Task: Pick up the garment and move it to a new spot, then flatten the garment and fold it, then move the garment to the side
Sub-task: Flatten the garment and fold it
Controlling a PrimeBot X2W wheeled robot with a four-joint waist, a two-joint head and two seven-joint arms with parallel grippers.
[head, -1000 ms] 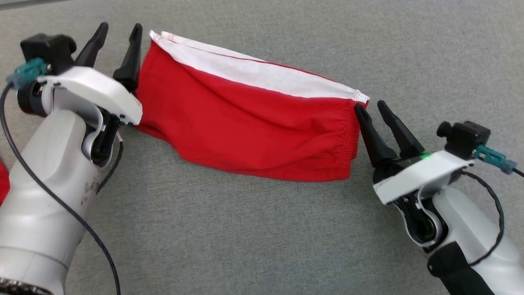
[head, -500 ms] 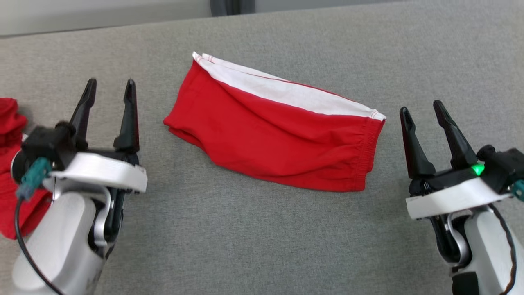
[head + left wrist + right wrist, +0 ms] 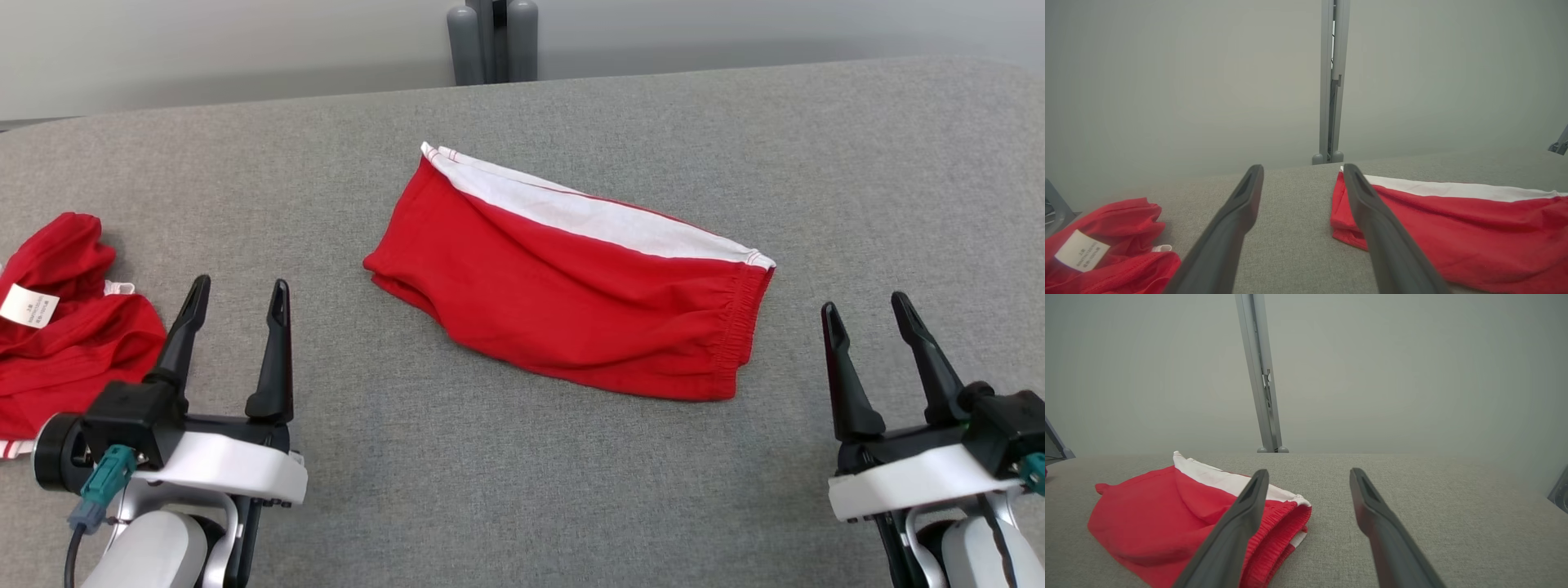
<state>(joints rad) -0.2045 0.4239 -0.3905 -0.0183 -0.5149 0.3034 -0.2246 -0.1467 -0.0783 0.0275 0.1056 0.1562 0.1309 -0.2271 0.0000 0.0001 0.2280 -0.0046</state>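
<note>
Red garment (image 3: 571,318) folded | white label (image 3: 28,304), print unreadable | left fingers (image 3: 275,351), right fingers (image 3: 845,376) spread, empty

white tag (image 3: 28,304) on red cloth (image 3: 82,351), print illegible.

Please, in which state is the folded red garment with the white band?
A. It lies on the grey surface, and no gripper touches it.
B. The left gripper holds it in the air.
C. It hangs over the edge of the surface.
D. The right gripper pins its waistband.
A: the folded garment lies flat on the grey surface, with the left gripper and the right gripper both open and apart from it.
</note>
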